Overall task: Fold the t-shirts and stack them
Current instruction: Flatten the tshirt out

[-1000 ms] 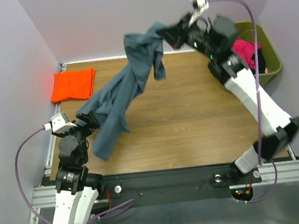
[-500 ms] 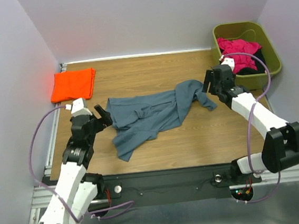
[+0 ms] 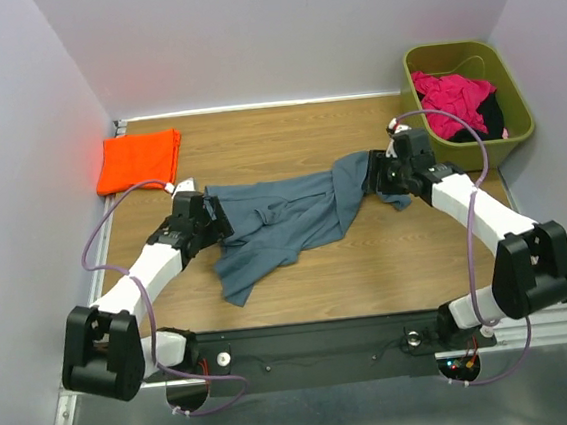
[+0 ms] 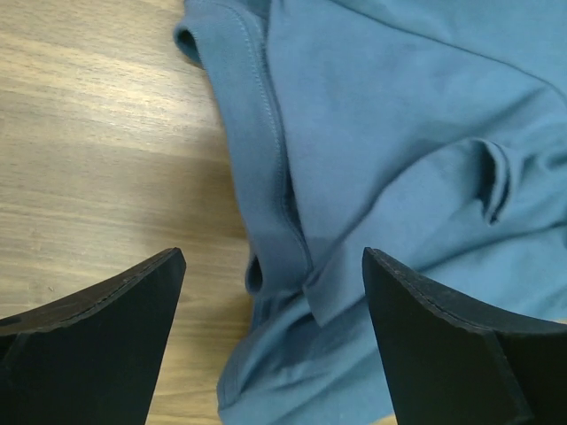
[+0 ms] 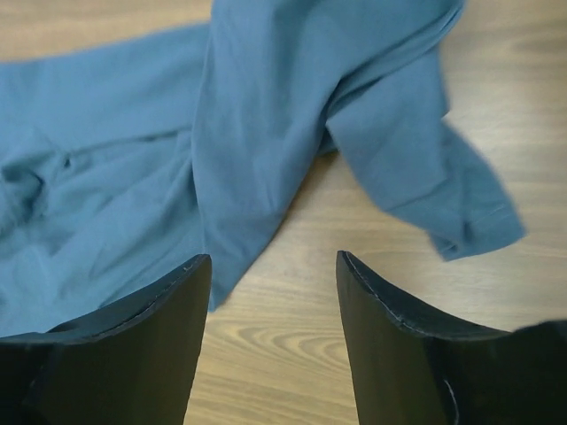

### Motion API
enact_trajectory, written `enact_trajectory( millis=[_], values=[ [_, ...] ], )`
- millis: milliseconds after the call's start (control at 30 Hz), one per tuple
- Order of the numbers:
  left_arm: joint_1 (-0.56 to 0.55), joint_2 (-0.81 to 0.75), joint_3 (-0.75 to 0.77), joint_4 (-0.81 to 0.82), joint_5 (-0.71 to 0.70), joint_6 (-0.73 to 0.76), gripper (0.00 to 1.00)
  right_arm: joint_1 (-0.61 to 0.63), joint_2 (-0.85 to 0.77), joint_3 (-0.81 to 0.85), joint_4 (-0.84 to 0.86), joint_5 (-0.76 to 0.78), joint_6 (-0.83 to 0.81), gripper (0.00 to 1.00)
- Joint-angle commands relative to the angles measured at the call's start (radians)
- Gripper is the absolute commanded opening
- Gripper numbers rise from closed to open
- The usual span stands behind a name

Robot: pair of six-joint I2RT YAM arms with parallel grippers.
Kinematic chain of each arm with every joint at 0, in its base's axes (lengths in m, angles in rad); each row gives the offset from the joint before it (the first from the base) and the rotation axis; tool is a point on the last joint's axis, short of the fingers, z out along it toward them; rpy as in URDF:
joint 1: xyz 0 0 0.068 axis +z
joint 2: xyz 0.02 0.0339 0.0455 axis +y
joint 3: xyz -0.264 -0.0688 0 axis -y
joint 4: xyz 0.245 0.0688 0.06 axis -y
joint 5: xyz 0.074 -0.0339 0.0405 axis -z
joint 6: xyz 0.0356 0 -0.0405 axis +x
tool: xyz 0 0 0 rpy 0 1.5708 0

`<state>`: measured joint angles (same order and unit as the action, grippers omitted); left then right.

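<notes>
The slate blue-grey t-shirt lies crumpled across the middle of the wooden table, with a sleeve trailing to the right. The bright orange t-shirt lies folded at the far left corner. My left gripper stands open at the shirt's left edge, and a seamed fold of blue cloth lies between its fingers. My right gripper is open low over the shirt's right end, with bare wood and a cloth edge between its fingers.
An olive green bin stands at the back right and holds magenta and dark clothes. Purple walls close in the table on three sides. A metal rail runs along the near edge.
The blue-grey shirt dropped from the air onto the table. My right gripper let go of it and came down to its right end. My left arm moved right and down to the shirt's left edge.
</notes>
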<state>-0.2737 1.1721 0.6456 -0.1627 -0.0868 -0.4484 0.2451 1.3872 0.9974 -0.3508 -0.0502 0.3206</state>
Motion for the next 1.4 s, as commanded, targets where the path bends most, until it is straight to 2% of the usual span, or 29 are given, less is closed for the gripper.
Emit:
enact_trajectory(
  millis=[0,167,433,533,800,1000,1200,1333,1367],
  values=[
    [-0.005,0.023,0.068,0.008,-0.05,-0.024,0.92,0.011,0.039,0.01,-0.016,-0.111,0.0,0.63],
    [-0.033,-0.003,0.109,-0.003,-0.088,-0.041,0.89,0.028,0.087,0.047,-0.017,-0.085,-0.023,0.59],
    [-0.147,0.035,0.183,-0.086,-0.142,0.0,0.8,0.039,0.11,0.076,-0.017,-0.059,-0.037,0.6],
    [-0.145,0.058,0.184,-0.106,-0.126,0.025,0.75,0.037,0.104,0.069,-0.017,-0.034,-0.044,0.59],
    [-0.147,0.136,0.193,-0.115,-0.076,0.073,0.75,0.037,0.101,0.058,-0.017,-0.04,-0.04,0.6],
    [-0.147,0.184,0.209,-0.113,-0.065,0.106,0.69,0.037,0.09,0.037,-0.017,-0.037,-0.044,0.59],
    [-0.147,0.201,0.212,-0.103,-0.041,0.111,0.45,0.039,0.088,0.018,-0.017,-0.048,-0.038,0.6],
    [-0.147,0.207,0.212,-0.083,-0.041,0.117,0.15,0.037,0.09,0.017,-0.017,-0.053,-0.035,0.59],
    [-0.147,0.21,0.212,-0.078,-0.044,0.122,0.0,0.037,0.088,0.015,-0.017,-0.053,-0.035,0.6]
  ],
)
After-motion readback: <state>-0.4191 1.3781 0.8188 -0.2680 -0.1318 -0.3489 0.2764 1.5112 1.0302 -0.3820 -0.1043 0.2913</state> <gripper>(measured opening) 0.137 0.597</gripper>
